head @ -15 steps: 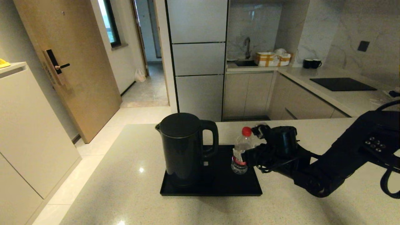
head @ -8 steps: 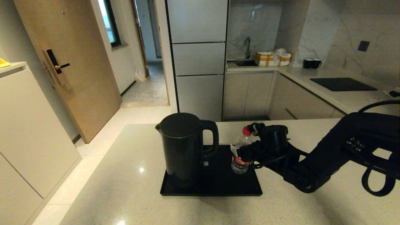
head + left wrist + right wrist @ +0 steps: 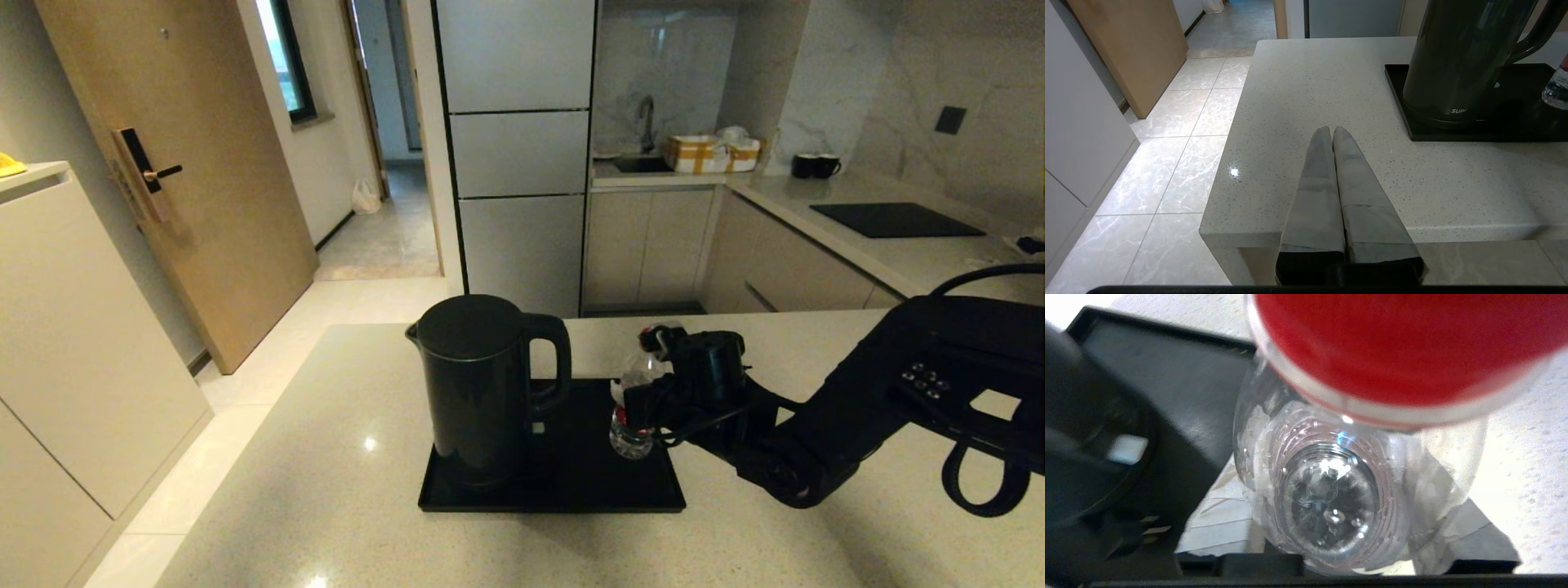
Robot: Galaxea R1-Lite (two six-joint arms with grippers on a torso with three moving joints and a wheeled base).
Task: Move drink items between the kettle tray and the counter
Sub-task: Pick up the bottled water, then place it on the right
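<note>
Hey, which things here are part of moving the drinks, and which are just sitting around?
In the job: kettle, water bottle, tray, counter, right hand around the bottle.
Just lying about: two mugs, cooktop, cardboard boxes, parked left hand.

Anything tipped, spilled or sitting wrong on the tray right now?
No spill shows. Nothing tipped: the water bottle stands upright on the tray, by the right tool, whose fingers flank its body. The kettle stands straight on its base. The left tool is parked at the counter edge.
</note>
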